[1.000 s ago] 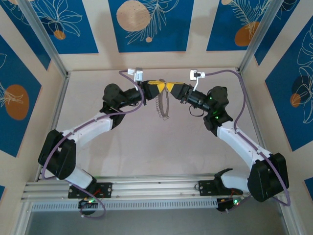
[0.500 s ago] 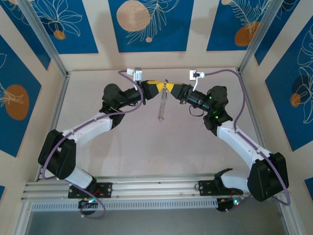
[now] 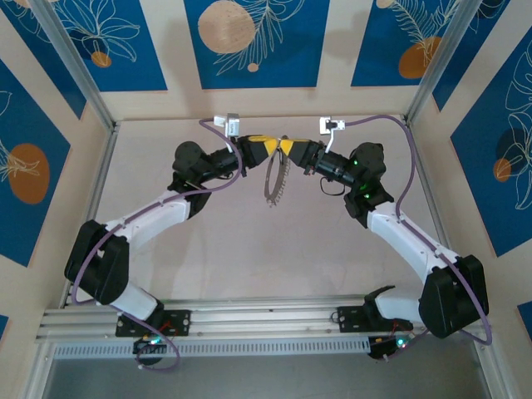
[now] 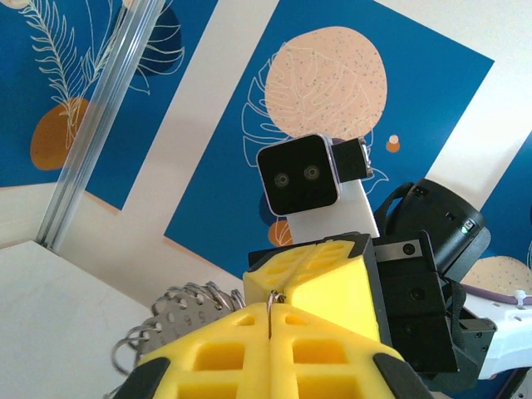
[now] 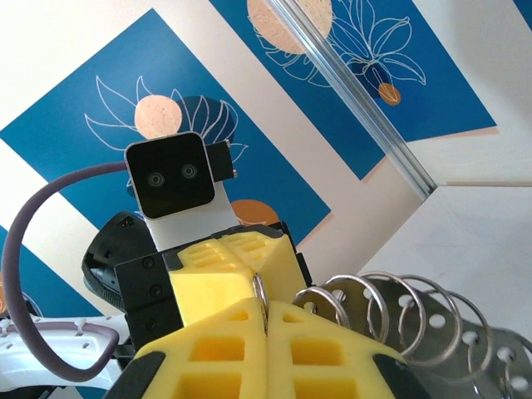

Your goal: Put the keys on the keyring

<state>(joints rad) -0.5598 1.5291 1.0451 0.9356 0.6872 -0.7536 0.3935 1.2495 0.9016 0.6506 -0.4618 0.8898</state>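
Note:
The keyring [image 3: 275, 179], a silvery loop strung with small wire rings, hangs above the table at the back centre between my two grippers. My left gripper [image 3: 273, 146] and right gripper [image 3: 288, 147] meet tip to tip over its top. In the left wrist view the left gripper [image 4: 271, 309] is shut on a thin wire ring, with the keyring [image 4: 179, 312] bunched to its left. In the right wrist view the right gripper [image 5: 264, 309] is shut on a ring too, and the keyring [image 5: 420, 320] trails off to the right. The keys are out of view.
The pale table [image 3: 274, 249] lies under the hanging loop. Aluminium posts [image 3: 75, 71] and patterned blue wall panels [image 3: 253, 41] enclose the back and sides. Purple cables [image 3: 378, 123] arc behind the right arm.
The right gripper has closed on a ring and shifted slightly left. The hanging keyring has swung and turned, from a flat loop through edge-on to a tilted loop.

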